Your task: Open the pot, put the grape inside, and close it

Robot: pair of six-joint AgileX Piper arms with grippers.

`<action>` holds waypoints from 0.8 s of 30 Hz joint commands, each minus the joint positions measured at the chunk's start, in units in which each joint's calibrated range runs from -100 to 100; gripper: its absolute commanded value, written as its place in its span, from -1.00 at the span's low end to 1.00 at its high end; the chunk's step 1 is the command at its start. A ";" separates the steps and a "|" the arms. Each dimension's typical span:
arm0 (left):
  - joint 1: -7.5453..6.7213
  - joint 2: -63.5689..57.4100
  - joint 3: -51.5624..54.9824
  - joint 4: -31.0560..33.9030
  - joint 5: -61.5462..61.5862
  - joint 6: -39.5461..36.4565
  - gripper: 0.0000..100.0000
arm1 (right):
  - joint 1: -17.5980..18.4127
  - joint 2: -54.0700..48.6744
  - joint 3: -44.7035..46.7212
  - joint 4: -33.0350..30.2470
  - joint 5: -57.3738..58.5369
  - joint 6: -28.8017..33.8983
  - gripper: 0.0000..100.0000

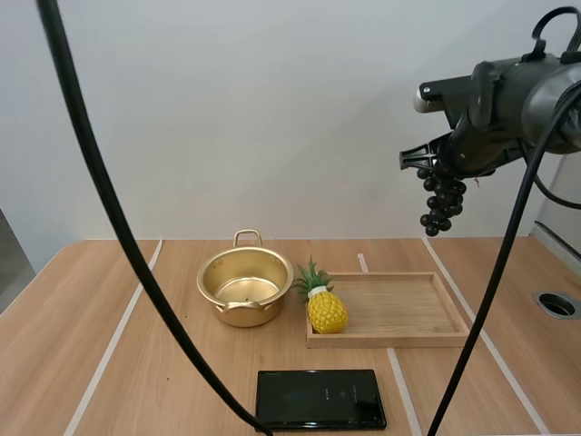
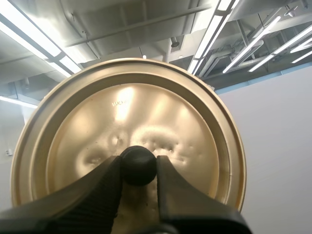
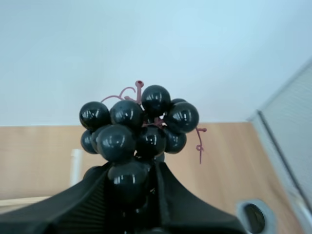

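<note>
Left pincer point(image 2: 138, 168): clamped on the black knob point(image 2: 138, 165) of the gold lid point(image 2: 126, 107).
Right pincer point(image 3: 131, 178): tips pinching the grapes point(image 3: 136, 126), raised high over the worktop's point(image 1: 91, 300) far right.
Pot point(image 1: 245, 286): uncovered, standing mid-worktop, just left of the tray point(image 1: 399, 309).
Pineapple point(image 1: 325, 307): at the tray's near left corner.
Flat black device point(image 1: 320, 398): near edge of the worktop.

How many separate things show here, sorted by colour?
Gold: 2, pot and lid.
Black: 2, bunch of grapes and flat rectangular slab.
Yellow: 1, pineapple.
Wood: 1, tray.
Total: 6.
</note>
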 commanded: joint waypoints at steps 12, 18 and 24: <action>0.10 -1.73 -0.59 8.26 0.28 -0.34 -1.00 | -0.12 -0.65 -13.39 47.23 21.69 -37.90 -1.00; 0.10 -3.01 -1.34 8.26 0.28 -0.34 -1.00 | -0.12 -0.65 -13.89 54.43 31.02 -42.80 -1.00; 0.10 -3.51 -1.34 8.26 0.28 -0.34 -1.00 | 2.93 -0.65 -14.00 53.51 37.60 -46.25 -1.00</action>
